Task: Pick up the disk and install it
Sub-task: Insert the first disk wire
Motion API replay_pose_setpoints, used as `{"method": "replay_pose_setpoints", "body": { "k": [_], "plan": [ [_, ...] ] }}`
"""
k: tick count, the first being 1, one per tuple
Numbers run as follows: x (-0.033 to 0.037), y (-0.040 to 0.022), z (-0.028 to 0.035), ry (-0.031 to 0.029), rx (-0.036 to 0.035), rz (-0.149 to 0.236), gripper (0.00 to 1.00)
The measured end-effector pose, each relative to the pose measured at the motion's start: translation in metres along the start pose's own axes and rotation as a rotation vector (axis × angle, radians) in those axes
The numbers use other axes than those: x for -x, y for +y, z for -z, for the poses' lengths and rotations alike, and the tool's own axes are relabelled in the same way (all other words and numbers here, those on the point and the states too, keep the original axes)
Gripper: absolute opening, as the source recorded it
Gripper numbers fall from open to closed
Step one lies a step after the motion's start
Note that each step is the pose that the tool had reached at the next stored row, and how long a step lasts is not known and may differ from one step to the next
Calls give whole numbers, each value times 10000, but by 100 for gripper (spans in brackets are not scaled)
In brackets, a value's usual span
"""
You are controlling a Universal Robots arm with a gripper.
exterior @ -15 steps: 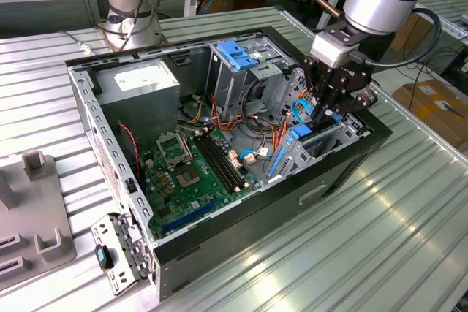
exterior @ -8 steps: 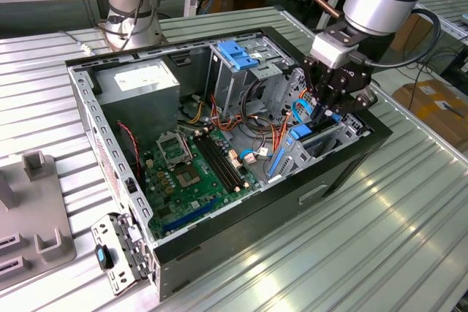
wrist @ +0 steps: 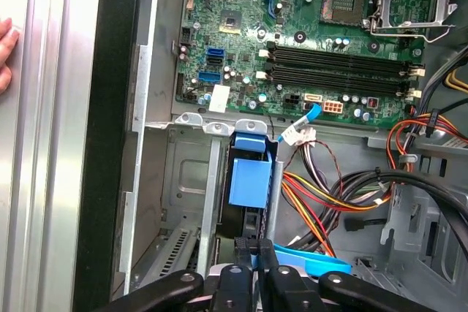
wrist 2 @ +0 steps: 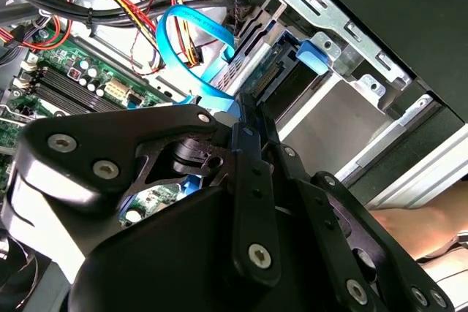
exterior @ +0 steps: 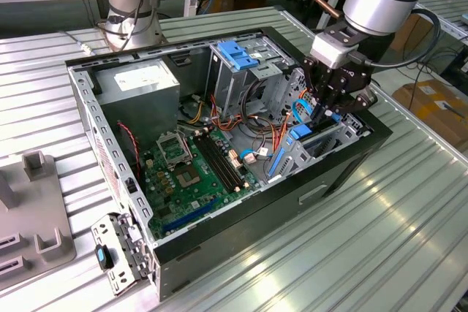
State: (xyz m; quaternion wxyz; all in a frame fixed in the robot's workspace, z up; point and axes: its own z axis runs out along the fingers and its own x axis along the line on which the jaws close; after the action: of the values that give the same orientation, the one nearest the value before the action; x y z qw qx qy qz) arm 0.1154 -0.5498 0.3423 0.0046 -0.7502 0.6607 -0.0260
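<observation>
Here the black pincer (exterior: 322,113) grips the flat silver-grey disk (wrist: 248,177) in its bright blue plastic frame.
Nearest, the ribbed metal desk (exterior: 351,253) carries the open black computer case (exterior: 322,184), its green motherboard (exterior: 190,173) lying flat inside. At the exterior view's right end of the case, the disk stands on edge in the grey metal drive bay (wrist: 183,180), the pincer closed on its edge. Farther back rises a tall grey cage with a blue latch (exterior: 238,52).

Narrow drive bay (wrist: 186,180), disk (wrist: 248,180) inside, between case wall (wrist: 117,144) and cable tangle (wrist: 336,195); motherboard (wrist: 292,34) side open.
</observation>
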Motion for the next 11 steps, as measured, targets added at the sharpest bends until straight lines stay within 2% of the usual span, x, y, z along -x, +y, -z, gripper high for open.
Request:
{"method": "replay_pose_setpoints", "body": {
  "k": [3,4,5,7,11],
  "plan": [
    [0,0,-3,-5,0,0,17],
    [0,0,-3,-4,0,0,29],
    [0,0,-1,0,0,0,29],
    [0,0,-1,0,0,0,42],
    [0,0,8,2,0,0,42]
  ]
}}
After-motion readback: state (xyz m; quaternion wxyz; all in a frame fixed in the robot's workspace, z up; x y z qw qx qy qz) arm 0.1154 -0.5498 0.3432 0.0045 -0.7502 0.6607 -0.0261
